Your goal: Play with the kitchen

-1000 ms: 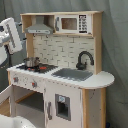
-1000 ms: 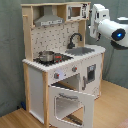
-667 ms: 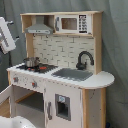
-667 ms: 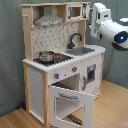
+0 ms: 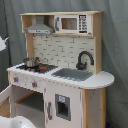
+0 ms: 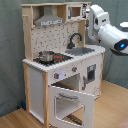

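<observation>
Since a second ago, the white robot arm (image 6: pixel 107 32) has drawn off to the left of the pale-wood toy kitchen (image 5: pixel 60 75), whose white oven door (image 6: pixel 70 102) hangs open. Its tool is open. A move to the left seems underway; next, reach toward a fixture.

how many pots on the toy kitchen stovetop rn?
1: a metal pot on the stovetop, at the end away from the sink. Nothing seen hidden.
</observation>
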Robot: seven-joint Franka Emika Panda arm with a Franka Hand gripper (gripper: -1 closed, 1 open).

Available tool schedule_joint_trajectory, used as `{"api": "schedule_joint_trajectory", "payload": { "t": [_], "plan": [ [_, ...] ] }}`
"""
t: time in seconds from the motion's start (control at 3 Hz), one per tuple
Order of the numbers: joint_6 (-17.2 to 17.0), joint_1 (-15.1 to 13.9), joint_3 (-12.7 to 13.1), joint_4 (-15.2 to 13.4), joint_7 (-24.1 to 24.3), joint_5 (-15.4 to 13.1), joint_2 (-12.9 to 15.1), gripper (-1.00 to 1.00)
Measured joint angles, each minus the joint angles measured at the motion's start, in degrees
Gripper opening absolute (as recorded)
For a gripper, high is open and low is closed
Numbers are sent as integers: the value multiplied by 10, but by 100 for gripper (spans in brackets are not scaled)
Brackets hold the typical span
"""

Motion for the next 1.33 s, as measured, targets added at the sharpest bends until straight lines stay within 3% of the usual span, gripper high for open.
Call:
{"api": "schedule_joint_trajectory", "payload": {
  "t": [0.33, 0.67, 1.33],
  "plan": [
    [-14, -18, 48, 22, -27, -12, -6, 100],
    [-14, -22, 78, 20, -76, -17, -21, 100],
    [-11, -18, 120, -9, -179, -17, -39, 100]
  ]
}}
